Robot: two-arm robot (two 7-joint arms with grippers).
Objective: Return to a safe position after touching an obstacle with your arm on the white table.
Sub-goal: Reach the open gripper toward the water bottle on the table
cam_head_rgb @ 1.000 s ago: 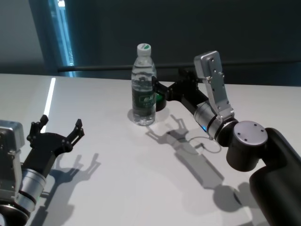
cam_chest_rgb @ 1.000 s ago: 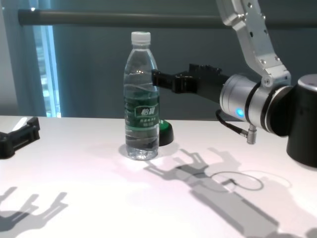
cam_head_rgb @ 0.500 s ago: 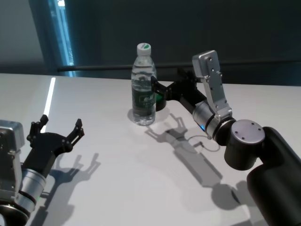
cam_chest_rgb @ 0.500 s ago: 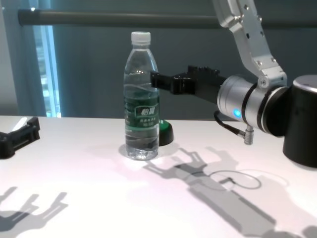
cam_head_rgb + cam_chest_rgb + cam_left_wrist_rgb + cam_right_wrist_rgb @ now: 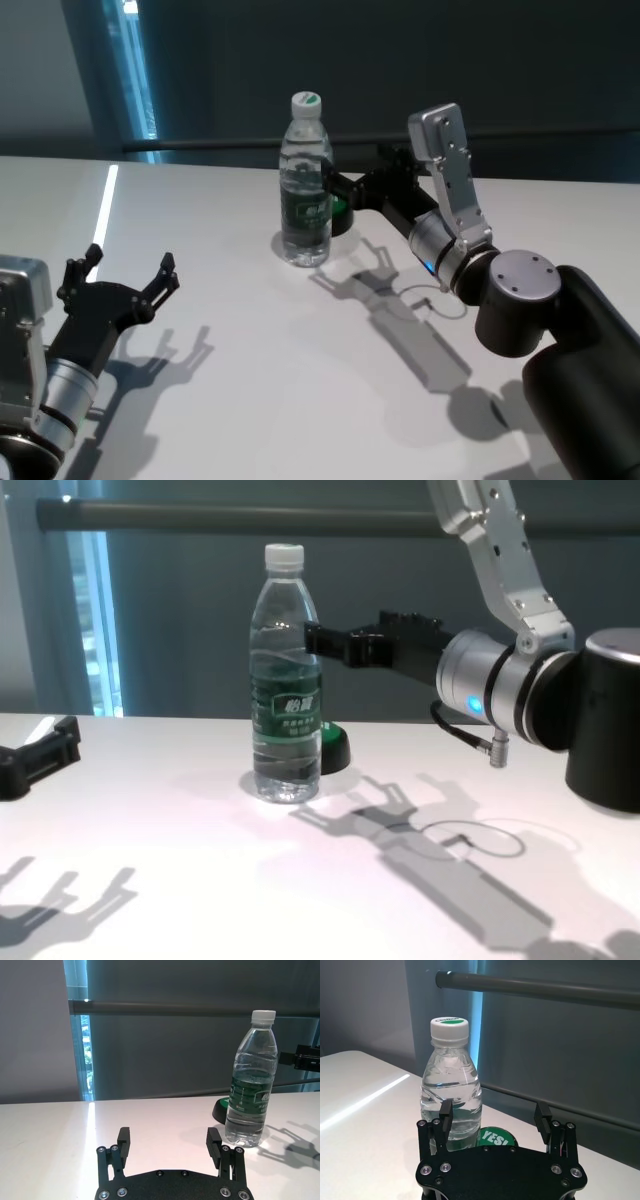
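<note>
Spread right tool (image 5: 493, 1116) faces upright bottle (image 5: 451, 1087).

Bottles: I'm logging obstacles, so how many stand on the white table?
1. A single water bottle stands upright toward the far middle of the white table, just left of the right hand, with a small green dome behind it. Nothing suggests another hidden.

**Plastic, gloss and brushed metal**

The obstacle (image 5: 305, 180) is clear, smooth plastic with a white ribbed cap and printed green label. The white table (image 5: 250, 340) shines glossy. The right gripper (image 5: 495, 1117) looks matt black; its arm wears brushed silver metal.
</note>
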